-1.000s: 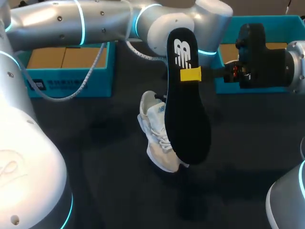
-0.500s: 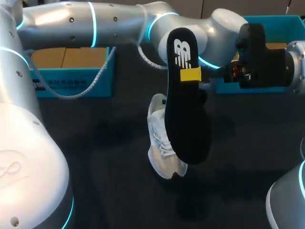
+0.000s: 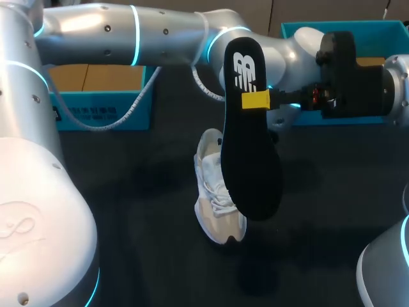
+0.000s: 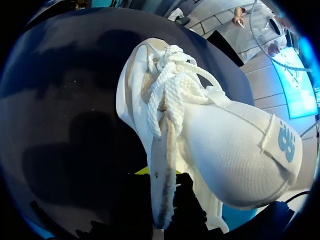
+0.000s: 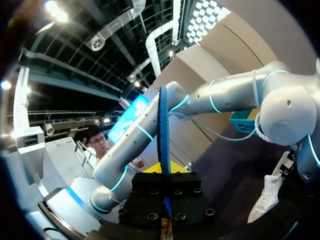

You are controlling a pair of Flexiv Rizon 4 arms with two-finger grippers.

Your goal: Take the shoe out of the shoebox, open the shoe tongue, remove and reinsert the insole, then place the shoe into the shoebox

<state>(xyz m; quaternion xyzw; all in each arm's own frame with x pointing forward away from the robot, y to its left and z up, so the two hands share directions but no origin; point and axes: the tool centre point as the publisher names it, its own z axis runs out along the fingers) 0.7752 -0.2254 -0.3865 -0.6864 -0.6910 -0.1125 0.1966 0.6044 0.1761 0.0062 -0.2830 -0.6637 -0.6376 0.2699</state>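
My right gripper (image 3: 255, 100) is shut on a black insole (image 3: 250, 160), which hangs upright above mid-table with its logo end up. In the right wrist view the insole (image 5: 163, 130) stands edge-on between the yellow tips of that gripper (image 5: 164, 172). Well below the insole, a white laced shoe (image 3: 214, 195) rests on the table. My left arm (image 3: 160, 29) crosses from the left along the back, and the insole hides its gripper in the head view. In the left wrist view that gripper (image 4: 162, 186) is shut on the shoe's (image 4: 220, 140) collar edge, laces facing outward.
A teal shoebox (image 3: 102, 96) sits at the back left of the dark table (image 3: 128, 211). A second teal box (image 3: 307, 115) stands at the back right, behind my right wrist. The shoe also shows small, beyond the insole, in the right wrist view (image 5: 267, 200).
My left arm has swung to the right. The shoe has shifted a little to the right and turned, showing more of its beige inside. The right gripper and the insole have stayed put.
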